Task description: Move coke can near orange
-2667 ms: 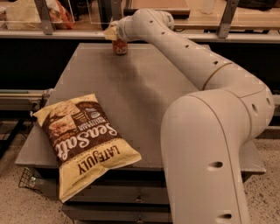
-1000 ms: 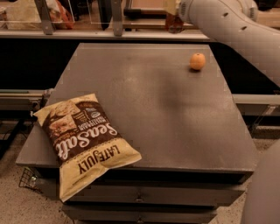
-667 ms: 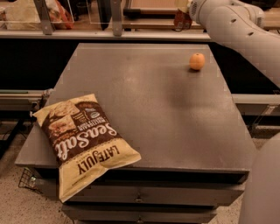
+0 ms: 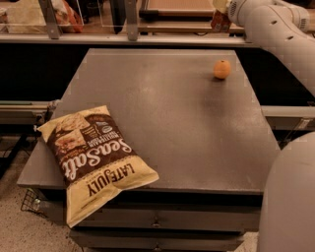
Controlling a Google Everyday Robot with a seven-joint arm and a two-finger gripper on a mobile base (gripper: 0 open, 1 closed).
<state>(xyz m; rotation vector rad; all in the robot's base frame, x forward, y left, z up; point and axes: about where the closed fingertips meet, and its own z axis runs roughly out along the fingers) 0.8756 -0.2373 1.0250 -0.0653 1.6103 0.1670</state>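
Table (image 4: 162, 123): bare gray top under orange (image 4: 222, 69). Chip bag (image 4: 93, 157) well apart, near-left of orange. Gripper (image 4: 220, 17) up behind orange, jaws clamped on coke can (image 4: 219, 24), aloft. Lower can upright just beside orange w/o nudging; fruit prob. rolls.

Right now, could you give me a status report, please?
Gripper top right, holding coke can aloft. Orange on table beneath, far right. Chip bag front left, not obstructing.

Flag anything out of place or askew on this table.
The chip bag lies askew at the near left corner of the table, its lower end hanging over the edge. The orange sits normally at far right; the gripper holds the coke can above the far edge.
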